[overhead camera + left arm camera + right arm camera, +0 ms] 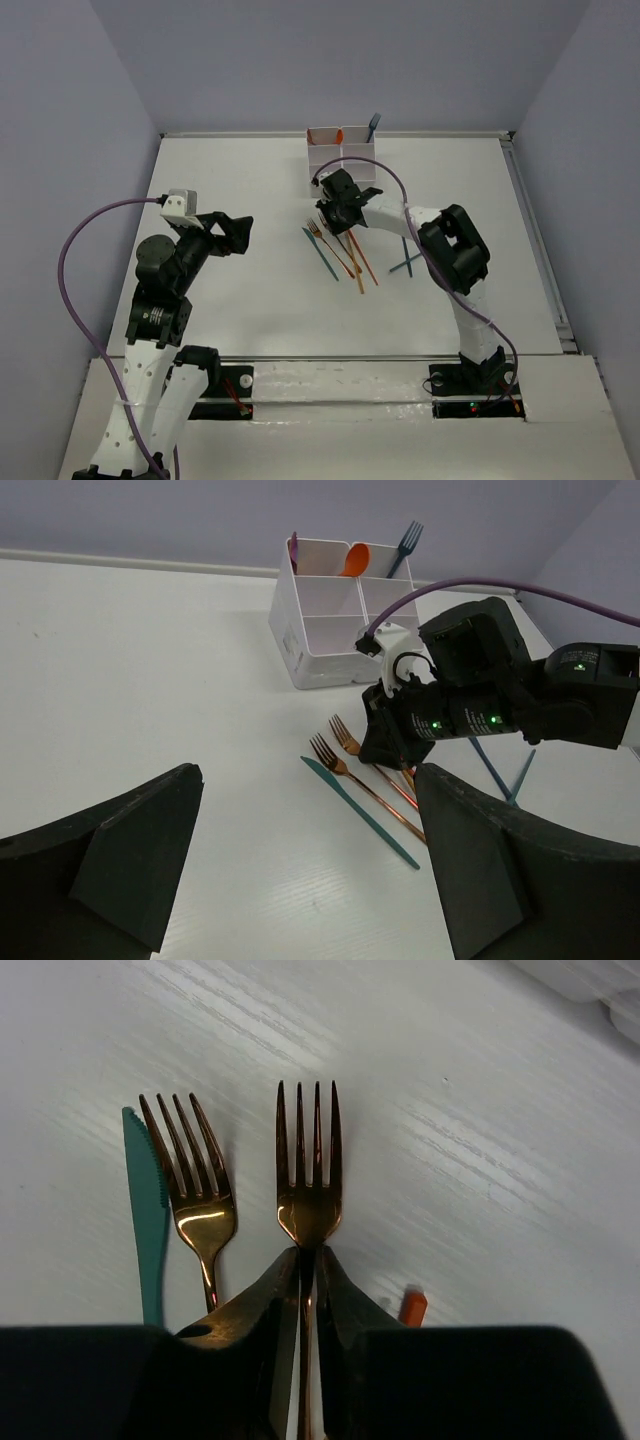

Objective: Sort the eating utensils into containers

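My right gripper (308, 1260) is shut on the neck of a copper fork (308, 1175), low over the table; it also shows in the top view (343, 208) and the left wrist view (395, 742). A second copper fork (195, 1195) and a teal knife (147, 1210) lie just left of it. An orange stick end (412, 1307) lies to the right. The white containers (341, 160) stand behind, holding an orange spoon (352, 558), a blue fork (403, 546) and a purple handle (293, 548). My left gripper (232, 232) is open and empty, far left of the utensils.
Two blue-teal utensils (406, 260) lie crossed to the right of the pile. Orange sticks (357, 262) lie beside the forks. The right arm's purple cable (395, 185) arcs over the table. The table's raised edge (535, 240) runs along the right.
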You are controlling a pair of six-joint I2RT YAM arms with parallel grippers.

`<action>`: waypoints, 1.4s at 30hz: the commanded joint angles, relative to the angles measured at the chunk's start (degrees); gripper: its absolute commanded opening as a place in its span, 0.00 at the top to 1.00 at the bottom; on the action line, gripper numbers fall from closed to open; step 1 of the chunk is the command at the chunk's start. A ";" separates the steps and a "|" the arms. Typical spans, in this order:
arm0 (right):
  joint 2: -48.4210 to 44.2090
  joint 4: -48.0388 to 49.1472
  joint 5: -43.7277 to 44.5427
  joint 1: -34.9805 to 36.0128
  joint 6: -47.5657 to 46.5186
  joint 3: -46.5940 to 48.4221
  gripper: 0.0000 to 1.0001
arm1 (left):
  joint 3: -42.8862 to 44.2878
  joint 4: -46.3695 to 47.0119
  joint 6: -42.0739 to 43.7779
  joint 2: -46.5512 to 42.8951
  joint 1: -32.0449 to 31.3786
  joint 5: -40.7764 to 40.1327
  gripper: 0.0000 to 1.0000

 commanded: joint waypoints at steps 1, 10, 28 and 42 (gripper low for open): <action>0.93 -2.65 1.46 0.89 -0.16 1.82 0.88 | 1.36 2.30 0.05 -0.85 0.45 0.55 0.01; -6.96 8.04 1.56 0.89 2.20 -4.66 0.93 | 1.27 2.21 0.05 -1.11 0.45 0.46 0.01; -21.31 57.36 3.22 0.89 7.66 -22.26 0.93 | 1.36 2.13 0.13 -0.59 0.45 0.20 0.01; -14.37 72.58 15.62 -7.09 -0.52 -9.46 0.93 | 1.63 1.95 0.49 0.12 0.45 -0.06 0.01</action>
